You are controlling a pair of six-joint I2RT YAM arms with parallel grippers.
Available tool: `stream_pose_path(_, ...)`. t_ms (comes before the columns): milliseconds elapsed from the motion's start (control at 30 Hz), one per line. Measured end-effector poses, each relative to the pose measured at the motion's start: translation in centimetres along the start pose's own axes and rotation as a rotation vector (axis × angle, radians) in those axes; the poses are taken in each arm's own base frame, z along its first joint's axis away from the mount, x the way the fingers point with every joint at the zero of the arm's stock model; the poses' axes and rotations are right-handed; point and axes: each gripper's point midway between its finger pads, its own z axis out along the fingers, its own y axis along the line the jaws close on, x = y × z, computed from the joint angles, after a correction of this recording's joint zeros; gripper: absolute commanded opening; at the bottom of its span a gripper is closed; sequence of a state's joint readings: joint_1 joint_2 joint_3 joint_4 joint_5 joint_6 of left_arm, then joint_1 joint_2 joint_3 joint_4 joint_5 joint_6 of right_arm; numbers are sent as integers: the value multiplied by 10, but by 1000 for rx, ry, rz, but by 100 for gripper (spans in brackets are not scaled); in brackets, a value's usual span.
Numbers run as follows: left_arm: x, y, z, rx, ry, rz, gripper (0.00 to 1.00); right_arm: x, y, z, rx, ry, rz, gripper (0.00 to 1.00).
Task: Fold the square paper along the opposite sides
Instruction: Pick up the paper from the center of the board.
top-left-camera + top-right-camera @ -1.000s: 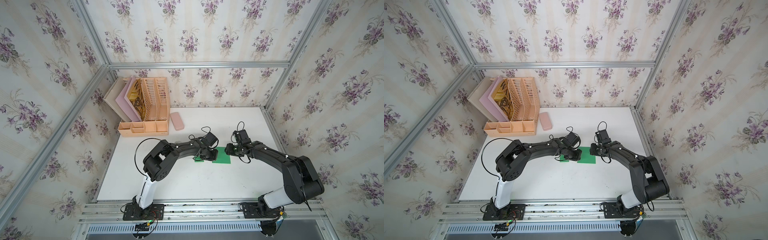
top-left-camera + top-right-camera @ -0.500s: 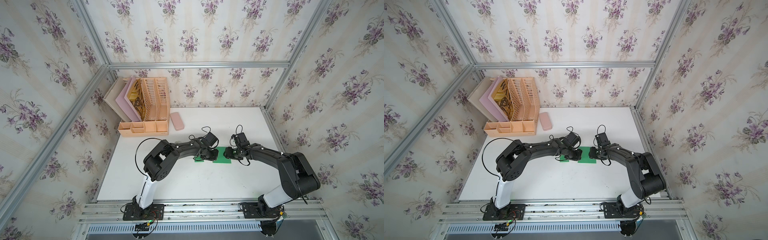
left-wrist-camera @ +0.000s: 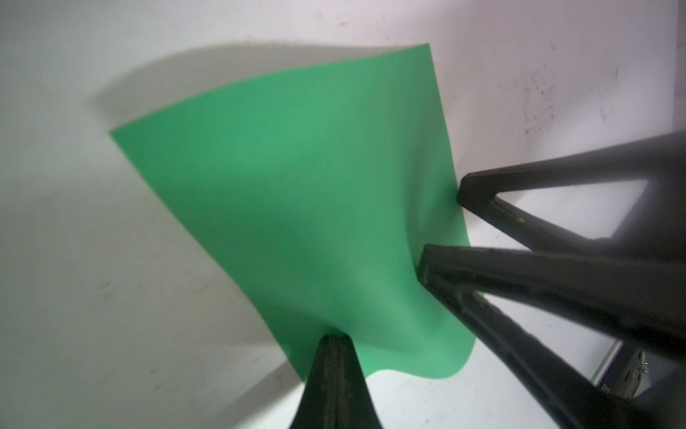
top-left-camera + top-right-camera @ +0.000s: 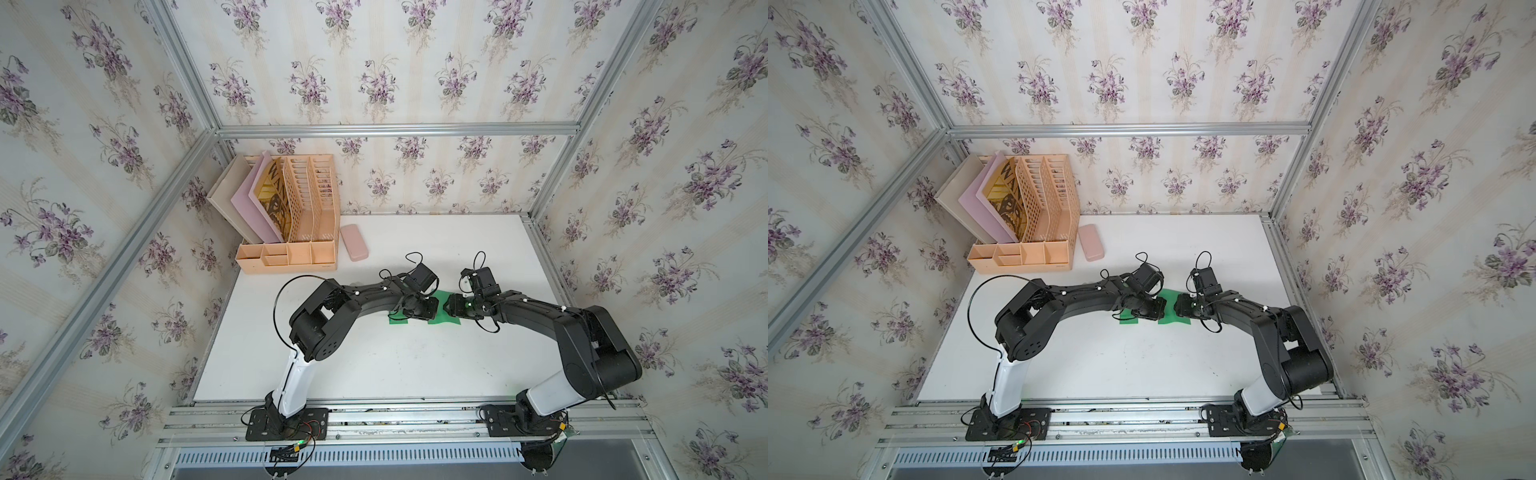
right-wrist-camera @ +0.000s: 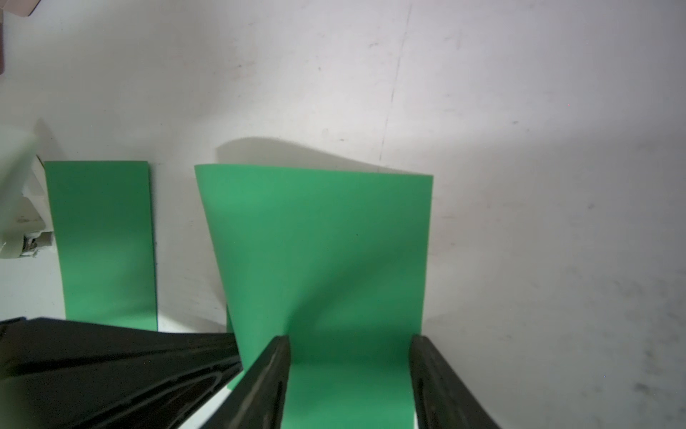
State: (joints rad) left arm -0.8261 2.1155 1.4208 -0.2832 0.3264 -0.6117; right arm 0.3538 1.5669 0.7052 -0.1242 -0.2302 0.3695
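The green paper (image 4: 446, 318) (image 4: 1172, 320) lies mid-table between both grippers. In the left wrist view the paper (image 3: 297, 204) bows up off the table, casting a shadow. My left gripper (image 4: 434, 309) (image 3: 336, 340) is shut, its joined tips pressing onto the sheet just inside one edge. My right gripper (image 4: 449, 305) (image 5: 350, 340) is open. The paper (image 5: 315, 241) runs between its two fingers, and its fingers (image 3: 519, 278) stand at the sheet's adjoining edge. The two grippers nearly touch.
A narrow green strip (image 5: 100, 241) (image 4: 398, 320) lies flat beside the paper, under the left arm. A peach desk organiser (image 4: 291, 216) and a pink case (image 4: 354, 248) stand at the back left of the white table (image 4: 374, 365). Frame posts and walls close the sides.
My right gripper has come down a little, toward the table, and its jaws have spread slightly wider. The left arm has stayed where it was.
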Motion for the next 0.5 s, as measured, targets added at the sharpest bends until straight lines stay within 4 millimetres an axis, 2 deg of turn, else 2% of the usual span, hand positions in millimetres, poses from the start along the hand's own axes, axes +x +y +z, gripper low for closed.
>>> stream_pose_path(267, -1, 0, 1, 1, -1, 4, 0, -1, 7, -1, -33, 3, -9, 67)
stream_pose_path(467, -1, -1, 2, 3, -4, 12, 0, 0, 5, -4, -18, 21, -4, 69)
stream_pose_path(500, -1, -1, 1, 2, -5, 13, 0, 0, 4, -4, -15, 25, 0, 72)
